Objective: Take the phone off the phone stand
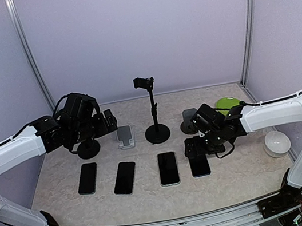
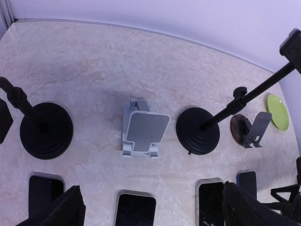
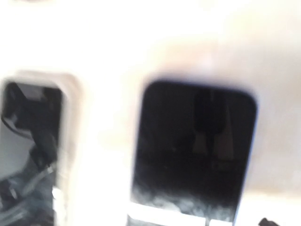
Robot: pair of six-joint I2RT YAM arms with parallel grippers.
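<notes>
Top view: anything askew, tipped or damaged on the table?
Nothing stands out. Four phones lie flat in a neat row. The silver stand and tall pole stand are upright with no phone in them. The green plate and white bowl sit right way up.

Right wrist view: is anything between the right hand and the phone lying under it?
Nothing visible. The right hand hangs just above the rightmost phone, flat on the table; the blurred wrist view shows its dark screen uncovered.

Black phone [image 1: 201,168] flat, screen up, just in front of the grey-plated phone stand [image 1: 189,118]
</notes>
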